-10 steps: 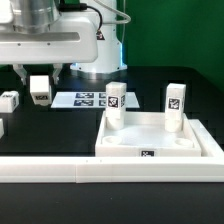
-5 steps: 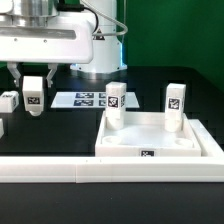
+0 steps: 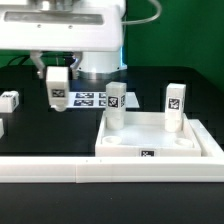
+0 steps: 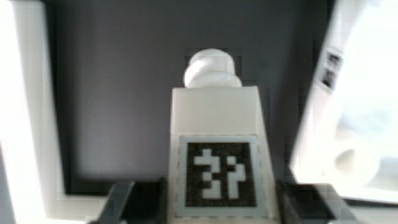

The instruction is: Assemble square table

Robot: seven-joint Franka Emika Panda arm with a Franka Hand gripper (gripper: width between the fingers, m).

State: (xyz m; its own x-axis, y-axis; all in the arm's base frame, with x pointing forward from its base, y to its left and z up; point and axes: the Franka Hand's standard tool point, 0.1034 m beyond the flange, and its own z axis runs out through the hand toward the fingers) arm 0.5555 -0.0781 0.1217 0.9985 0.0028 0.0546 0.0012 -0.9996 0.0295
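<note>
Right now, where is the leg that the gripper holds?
In the exterior view, the leg hangs upright in the gripper by the left end of the marker board, to that view's left of the square table.

Picture edge cuts leg block (image 3: 1,127); held leg (image 3: 57,88) hides part of marker board (image 3: 90,99).

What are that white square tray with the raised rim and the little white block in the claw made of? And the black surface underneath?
White square slab: apparently matte moulded plastic, going by its even white and rounded pockets. Small white leg block held in the gripper: seemingly the same plastic; its black-and-white tag looks like a printed sticker. Black table surface: smooth, dull, material unclear.
</note>
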